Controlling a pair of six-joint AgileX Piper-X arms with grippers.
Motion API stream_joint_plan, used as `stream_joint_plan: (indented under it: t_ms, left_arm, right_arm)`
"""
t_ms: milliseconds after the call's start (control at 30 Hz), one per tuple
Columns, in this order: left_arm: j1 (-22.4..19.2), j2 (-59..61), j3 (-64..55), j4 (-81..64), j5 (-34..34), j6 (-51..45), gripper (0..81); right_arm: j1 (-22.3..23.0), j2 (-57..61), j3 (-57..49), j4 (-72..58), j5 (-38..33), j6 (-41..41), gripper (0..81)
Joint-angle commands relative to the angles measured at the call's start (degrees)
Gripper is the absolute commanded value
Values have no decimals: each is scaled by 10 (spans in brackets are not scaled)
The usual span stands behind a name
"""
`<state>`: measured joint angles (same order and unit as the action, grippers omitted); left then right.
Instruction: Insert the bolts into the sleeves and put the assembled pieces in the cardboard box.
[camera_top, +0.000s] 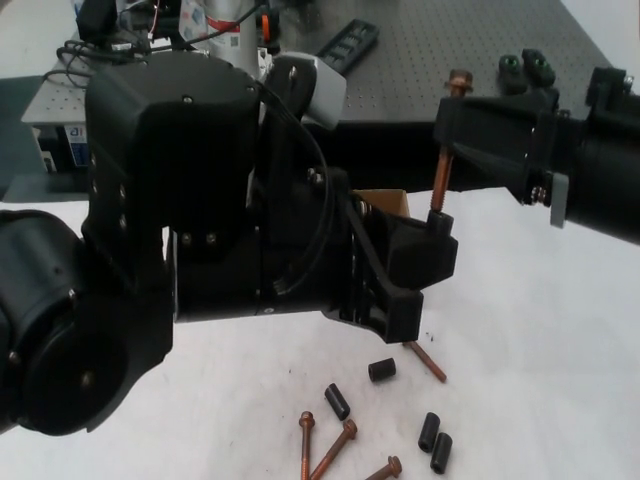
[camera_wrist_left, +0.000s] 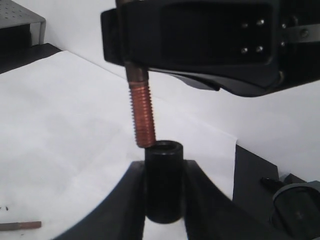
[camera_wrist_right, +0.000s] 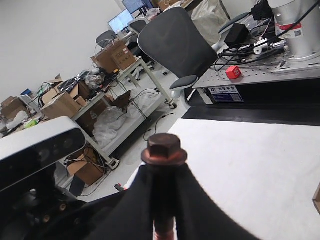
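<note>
Insertion step: right tool (camera_wrist_right: 163, 172) grips copper bolt (camera_wrist_left: 141, 107), tip at twelve o'clock over sleeve (camera_wrist_left: 164, 192) clamped in left tool (camera_wrist_left: 164, 170); next, probably centre and lower.

Above the middle of the tabletop (camera_top: 560, 330): right pincer (camera_top: 452, 122) closed round a bolt (camera_top: 441, 180), upright, head on top. Directly beneath it, left pincer (camera_top: 436, 240) clamped on a sleeve (camera_wrist_left: 164, 175), also upright, with the bolt's tip right at the sleeve's upper rim. Behind the left pincer, toward the far edge, the cardboard box (camera_top: 388, 203). Down on the tabletop toward the near edge, four loose sleeves (camera_top: 381, 370) and four loose bolts (camera_top: 306, 445), intermixed: one bolt farther in, beside a sleeve; three close to the edge itself.
</note>
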<state>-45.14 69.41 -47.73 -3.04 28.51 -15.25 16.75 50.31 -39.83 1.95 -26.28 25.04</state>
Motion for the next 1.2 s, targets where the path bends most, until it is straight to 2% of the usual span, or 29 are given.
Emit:
stream_joint_plan:
  t_ms: [0, 600, 633, 700, 767, 800, 933, 1100, 1167]
  left_arm:
    - [1, -7, -9, -35, -28, 7, 7]
    - [1, -7, -9, -35, -43, 21, 7]
    - [1, -7, -9, -35, -43, 25, 7]
    - [1, -7, -9, -35, -43, 25, 7]
    - [1, -7, -9, -35, -43, 30, 7]
    - [1, -7, -9, -35, -43, 39, 7]
    - [1, -7, -9, -35, -46, 65, 7]
    - [6, 5, -9, -56, -172, 65, 7]
    - [20, 33, -12, -98, -194, 56, 7]
  right_arm:
    - [1, -1, -3, 7, -18, -2, 30]
    - [1, -1, -3, 18, -24, -2, 17]
    - [1, -1, -3, 18, -36, -2, 65]
    - [1, 0, -3, 16, -57, -2, 258]
    - [1, 0, -3, 17, -59, -2, 415]
    - [1, 0, -3, 19, -59, -2, 438]
    - [-7, -2, -3, 20, -50, -2, 425]
    - [-53, -45, -4, 74, -33, -8, 425]
    - [-76, -77, -4, 120, -18, -25, 425]
